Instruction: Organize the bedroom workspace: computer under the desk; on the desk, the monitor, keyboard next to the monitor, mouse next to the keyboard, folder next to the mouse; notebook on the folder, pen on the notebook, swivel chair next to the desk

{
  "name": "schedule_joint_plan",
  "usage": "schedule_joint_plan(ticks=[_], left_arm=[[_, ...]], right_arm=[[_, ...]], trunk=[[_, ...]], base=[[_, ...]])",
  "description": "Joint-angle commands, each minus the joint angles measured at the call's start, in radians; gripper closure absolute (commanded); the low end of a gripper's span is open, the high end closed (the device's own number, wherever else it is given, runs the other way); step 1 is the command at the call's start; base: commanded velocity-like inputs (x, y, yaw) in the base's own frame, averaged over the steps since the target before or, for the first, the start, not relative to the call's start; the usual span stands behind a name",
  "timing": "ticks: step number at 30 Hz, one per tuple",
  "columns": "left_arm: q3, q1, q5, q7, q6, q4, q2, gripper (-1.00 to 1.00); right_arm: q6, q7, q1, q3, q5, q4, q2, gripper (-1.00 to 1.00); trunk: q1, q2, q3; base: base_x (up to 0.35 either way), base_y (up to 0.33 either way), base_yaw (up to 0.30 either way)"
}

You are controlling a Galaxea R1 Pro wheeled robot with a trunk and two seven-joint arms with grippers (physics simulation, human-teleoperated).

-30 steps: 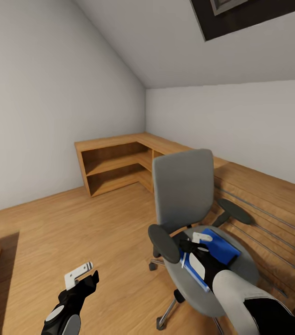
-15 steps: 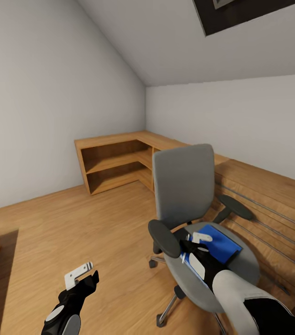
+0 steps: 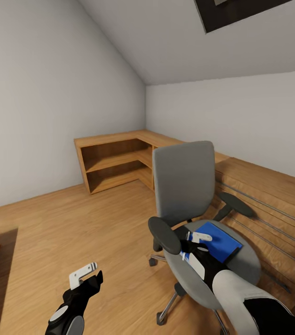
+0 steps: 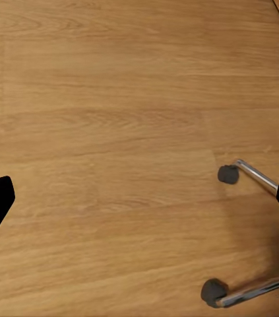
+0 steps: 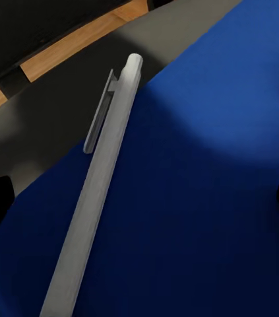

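Pincer work at this moment belongs to the right arm: the right pincer (image 3: 195, 245) hangs low over the swivel chair (image 3: 189, 204), just above the near end of the blue folder (image 3: 218, 242). Its fingertips show at the two edges of the right wrist view, well apart, so it is released and grasps nothing. Between them lies the folder (image 5: 198, 198), and on its cover rests the pen (image 5: 99, 191), a pale thin stick with a clip, running slantwise across the blue cover.

The left pincer (image 3: 86, 275) hangs over the bare wood floor (image 3: 73, 223), also spread open and empty. In the left wrist view, two castors and metal spokes of the chair base (image 4: 241, 231) show on the floor.

Beyond the chair stands a low wooden shelf unit (image 3: 115, 163) in the corner, under the sloped ceiling. The desk does not appear in these pictures.

I judge the step in hand is taking the folder from the seat. The next move calls for a choice: the pen looks loose and may roll off if the folder is tilted, so lifting the pen first, or keeping the folder level, seems wise.
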Motion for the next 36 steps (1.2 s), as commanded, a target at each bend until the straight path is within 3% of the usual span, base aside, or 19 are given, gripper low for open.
schedule_joint_plan(ticks=[1,11,12,15,25,31,36], left_arm=[[-0.001,-0.001,0.008,0.008,0.002,-0.001,0.000,-1.00],[-0.002,-0.001,0.008,0.008,0.002,-0.001,0.002,-1.00],[-0.002,-0.001,0.008,0.008,0.002,-0.001,0.002,-1.00],[-0.002,-0.001,0.008,0.008,0.002,-0.001,0.002,-1.00],[-0.002,-0.001,0.008,0.008,0.002,-0.001,0.002,-1.00],[-0.002,-0.001,0.008,0.008,0.002,-0.001,0.001,-1.00],[-0.002,-0.001,0.008,0.008,0.002,-0.001,0.002,-1.00]], right_arm=[[0.003,-0.005,0.000,-0.002,-0.015,0.000,0.000,-1.00],[0.005,-0.023,0.000,-0.002,-0.014,0.000,0.000,-1.00],[0.005,-0.059,0.000,-0.001,0.002,0.000,0.002,-1.00],[0.006,-0.072,0.000,0.000,0.019,0.000,0.003,-1.00],[0.006,-0.077,0.000,0.001,0.028,0.001,0.003,-1.00],[0.006,-0.077,0.000,0.001,0.028,0.001,0.003,-1.00],[0.006,-0.077,0.000,0.001,0.029,0.001,0.003,-1.00]], trunk=[[0.000,0.000,-0.001],[0.000,0.000,-0.001],[0.000,0.000,-0.001],[0.000,0.000,-0.001],[0.000,0.000,-0.001],[0.023,-0.042,-0.020],[0.023,-0.042,-0.020]], base=[[0.000,0.000,0.000],[0.000,0.000,0.000],[0.000,0.000,0.000],[0.000,0.000,0.000],[0.000,0.000,0.000],[0.000,0.000,0.000],[0.000,0.000,0.000]])
